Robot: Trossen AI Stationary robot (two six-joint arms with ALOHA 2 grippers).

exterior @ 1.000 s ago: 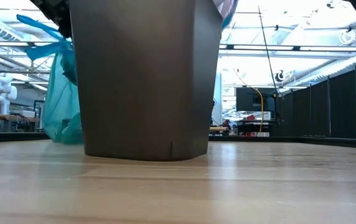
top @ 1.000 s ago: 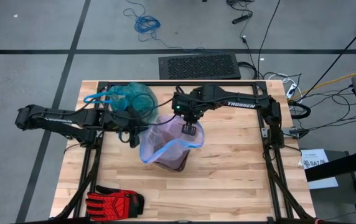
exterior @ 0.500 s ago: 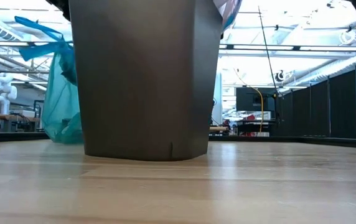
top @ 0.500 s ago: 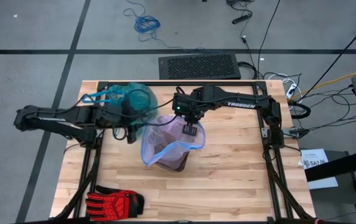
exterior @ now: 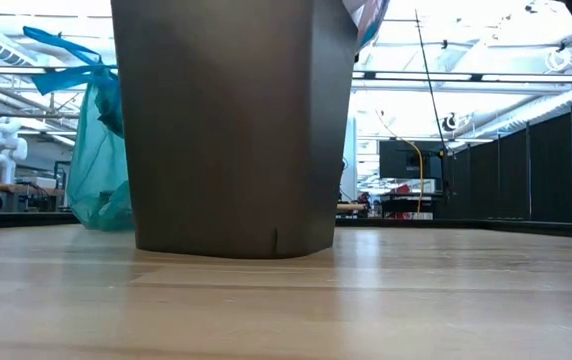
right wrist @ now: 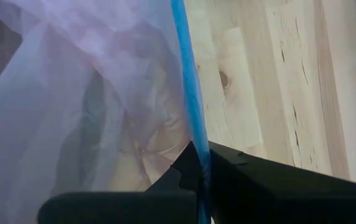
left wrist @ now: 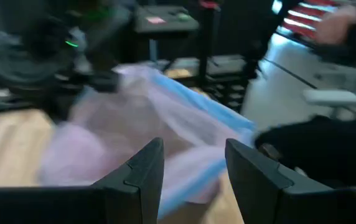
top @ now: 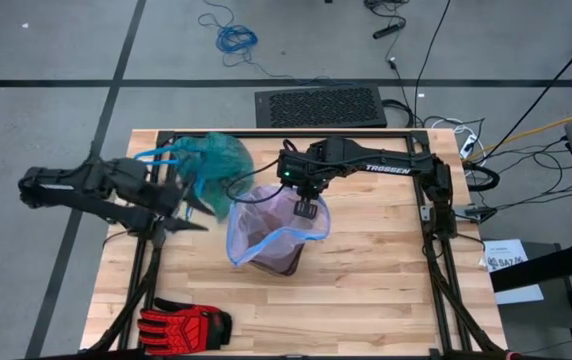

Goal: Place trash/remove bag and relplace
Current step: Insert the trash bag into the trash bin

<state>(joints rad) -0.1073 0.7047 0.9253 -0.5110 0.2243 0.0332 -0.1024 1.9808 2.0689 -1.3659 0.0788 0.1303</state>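
Note:
The teal-green bag (top: 218, 158) stands at the table's far left with its bottom (exterior: 101, 215) on the wood and its blue drawstring loops (exterior: 66, 60) up. A pale lilac bag with a blue rim (top: 266, 235) is spread over the dark bin (exterior: 231, 130) at mid-table. My right gripper (top: 307, 209) is shut on that rim at the bin's far right side. My left gripper (top: 198, 212) hangs open and empty left of the bin, pointing at the lilac bag (left wrist: 165, 118). The trash is out of view. My right gripper pinches the lilac bag's blue rim (right wrist: 192, 134) between its two fingers, which point steeply down from above. The rim is held up over the bin's mouth. The thin film (right wrist: 91, 93) hangs slack below the fingers into the bin.
A red-and-black glove (top: 181, 325) lies at the table's near left corner. Bare wood runs along the near side and right of the bin. A black frame (top: 436, 200) borders the table's far and side edges.
My left gripper has opened, then drawn back from the lilac bag's left rim toward the table's left edge, rising and levelling out. The lilac bag stays spread over the bin. The teal bag shows more fully behind the withdrawn arm.

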